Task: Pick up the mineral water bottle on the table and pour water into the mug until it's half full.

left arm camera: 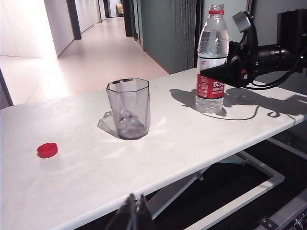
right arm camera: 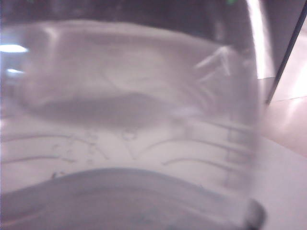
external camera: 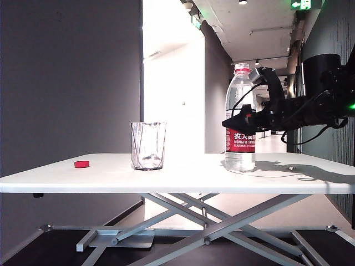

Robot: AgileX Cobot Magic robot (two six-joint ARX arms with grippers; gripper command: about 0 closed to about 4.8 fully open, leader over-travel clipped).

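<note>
While right end effector gapes around mineral water bottle | left end effector closed, empty, off-table

— What do we see lying loose out here?
— We see a small red cap resting flat on the white surface, well apart from everything else.
— And behind?
— We see a bright corridor running away, its pale floor glaring, a green exit sign glowing at the ceiling, and a dark grey wall beside it
</note>
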